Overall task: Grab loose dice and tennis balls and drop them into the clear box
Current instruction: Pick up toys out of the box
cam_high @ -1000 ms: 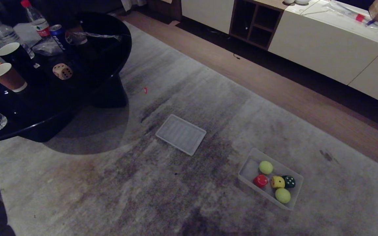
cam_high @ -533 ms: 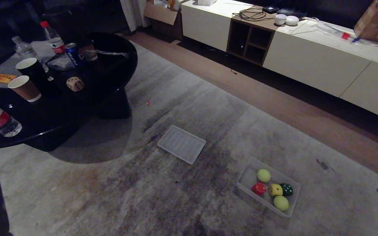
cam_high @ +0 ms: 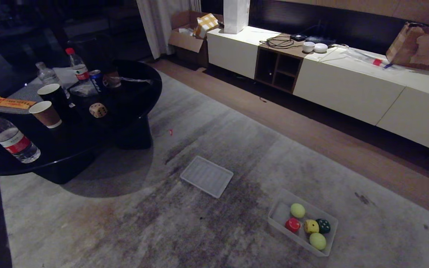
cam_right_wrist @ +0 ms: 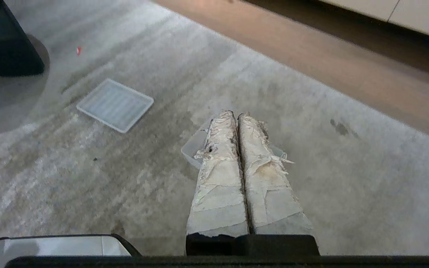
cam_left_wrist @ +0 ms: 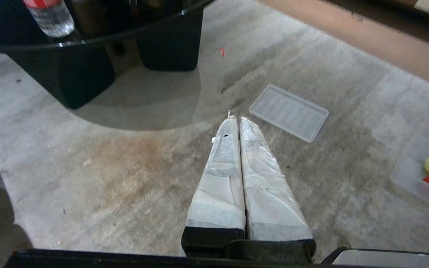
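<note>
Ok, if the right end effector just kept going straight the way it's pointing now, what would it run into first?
Most likely the clear box: the shut right end effector points forward and down over it, and its tips overlap the box's rim in the right wrist view. Depth is unclear, so it may reach the rug beside it instead.

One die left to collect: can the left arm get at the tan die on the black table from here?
Probably not yet. The tan die sits well in on the black table, behind paper cups. The left tool, fingers together, hangs over the rug short of the table edge.
</note>
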Controlling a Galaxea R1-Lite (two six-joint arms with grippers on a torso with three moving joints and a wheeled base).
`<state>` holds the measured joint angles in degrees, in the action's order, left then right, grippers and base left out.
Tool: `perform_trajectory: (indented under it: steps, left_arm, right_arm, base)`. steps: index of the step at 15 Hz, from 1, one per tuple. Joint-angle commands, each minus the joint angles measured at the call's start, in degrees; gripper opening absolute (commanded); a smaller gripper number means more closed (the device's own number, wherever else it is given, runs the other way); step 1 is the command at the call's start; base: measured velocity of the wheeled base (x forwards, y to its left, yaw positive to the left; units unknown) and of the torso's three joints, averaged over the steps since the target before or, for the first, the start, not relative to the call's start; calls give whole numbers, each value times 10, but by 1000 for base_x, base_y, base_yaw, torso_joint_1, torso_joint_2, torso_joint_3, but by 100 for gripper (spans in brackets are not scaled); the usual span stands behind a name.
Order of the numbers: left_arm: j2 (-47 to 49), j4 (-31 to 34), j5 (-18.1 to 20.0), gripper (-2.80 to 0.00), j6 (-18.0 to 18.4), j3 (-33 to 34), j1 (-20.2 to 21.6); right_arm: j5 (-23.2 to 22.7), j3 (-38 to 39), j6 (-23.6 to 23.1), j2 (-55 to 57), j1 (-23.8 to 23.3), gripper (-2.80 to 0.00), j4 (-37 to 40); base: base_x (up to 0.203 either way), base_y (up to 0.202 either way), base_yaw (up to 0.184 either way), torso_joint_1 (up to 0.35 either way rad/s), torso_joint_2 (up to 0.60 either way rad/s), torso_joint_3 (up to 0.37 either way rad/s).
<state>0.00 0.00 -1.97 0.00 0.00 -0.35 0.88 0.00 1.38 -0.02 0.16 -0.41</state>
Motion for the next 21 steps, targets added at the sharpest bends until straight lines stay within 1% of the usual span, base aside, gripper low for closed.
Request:
perform_trajectory:
  steps: [1, 13, 16, 21]
  left_arm:
    - [1, 0, 0, -280, 0, 1, 0]
    - [1, 0, 1, -280, 4, 1, 0]
    - [1, -1, 3, -280, 14, 1, 0]
    - [1, -1, 3, -280, 16, 1, 0]
  right_arm:
    - [0, 2, 1, 1, 0, -280, 0]
    - [0, 2, 1, 1, 0, -280, 0]
    - [0, 2, 1, 1, 0, -280, 0]
    - [1, 2, 1, 1, 0, -280, 1]
  base:
    - [0, 0, 0, -2, 7, 203]
    - [0, 0, 0, 3, 2, 197]
    - [0, 0, 0, 5, 1, 44]
    - [0, 0, 0, 0, 0, 0]
